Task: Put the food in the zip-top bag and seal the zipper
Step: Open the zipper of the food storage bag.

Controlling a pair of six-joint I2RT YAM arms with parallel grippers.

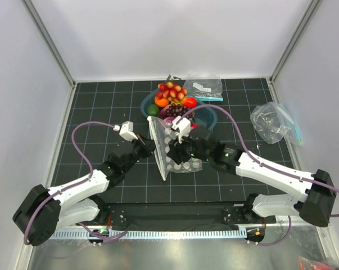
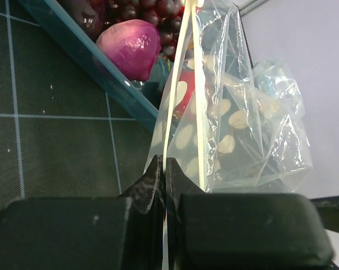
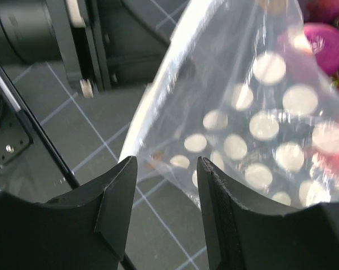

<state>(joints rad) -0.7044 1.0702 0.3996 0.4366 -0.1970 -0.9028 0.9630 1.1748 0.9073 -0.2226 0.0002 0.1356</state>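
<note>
The zip-top bag, clear with white dots, stands on edge in the middle of the mat. My left gripper is shut on its zipper, a pale strip running up from between the jaws; from above, the left gripper is at the bag's left edge. My right gripper is open just short of the dotted bag, with nothing between its fingers. The purple-pink onion and dark grapes lie in the blue tray. A red tomato sits in the tray. A red shape shows through the bag.
The blue tray behind the bag also holds an orange, a green lime and small red fruits. One plain clear bag lies at the back, another at the right. Both forearms converge on the bag.
</note>
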